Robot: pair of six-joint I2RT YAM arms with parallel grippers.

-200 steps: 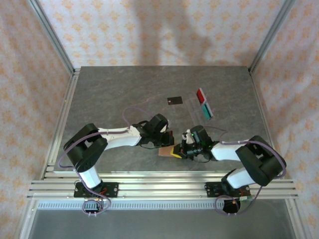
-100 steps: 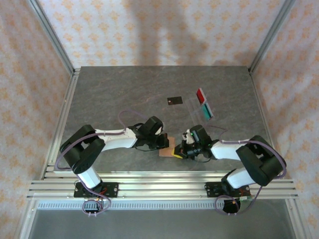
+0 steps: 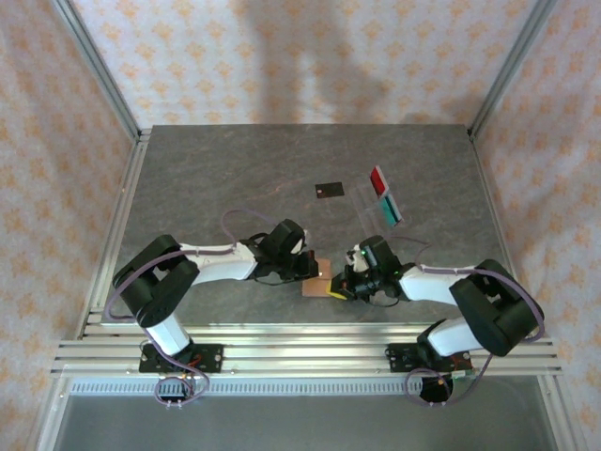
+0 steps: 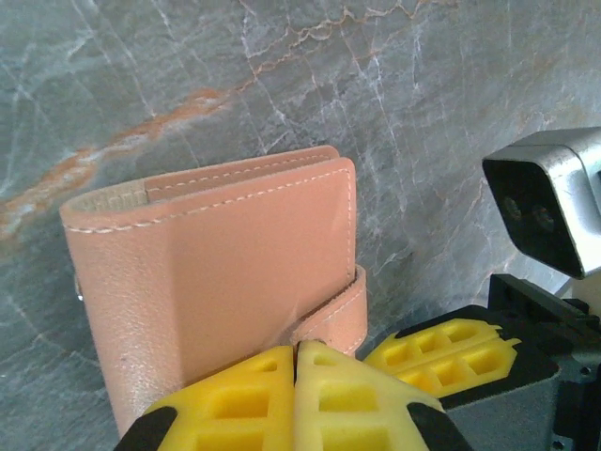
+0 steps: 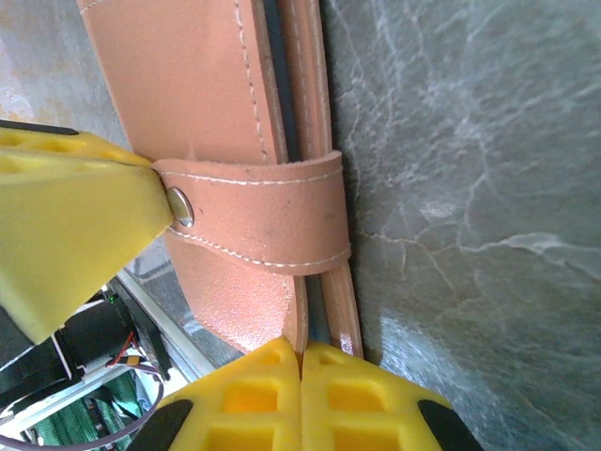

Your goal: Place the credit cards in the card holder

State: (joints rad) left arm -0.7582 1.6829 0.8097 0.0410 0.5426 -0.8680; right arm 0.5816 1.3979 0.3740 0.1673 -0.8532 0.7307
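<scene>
The left gripper (image 4: 296, 355) and right gripper (image 5: 300, 357), fingers pressed together, meet at the card holder (image 4: 225, 254), perhaps nipping its strap (image 5: 263, 211). The black card (image 3: 329, 190), red card (image 3: 378, 178) and teal card (image 3: 390, 206) lie beyond, nearer the right arm.

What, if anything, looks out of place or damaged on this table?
Nothing looks damaged or spilled. The card holder is strapped shut, with the left gripper and right gripper both shut against it, while the black card, red card and teal card lie farther back.
</scene>
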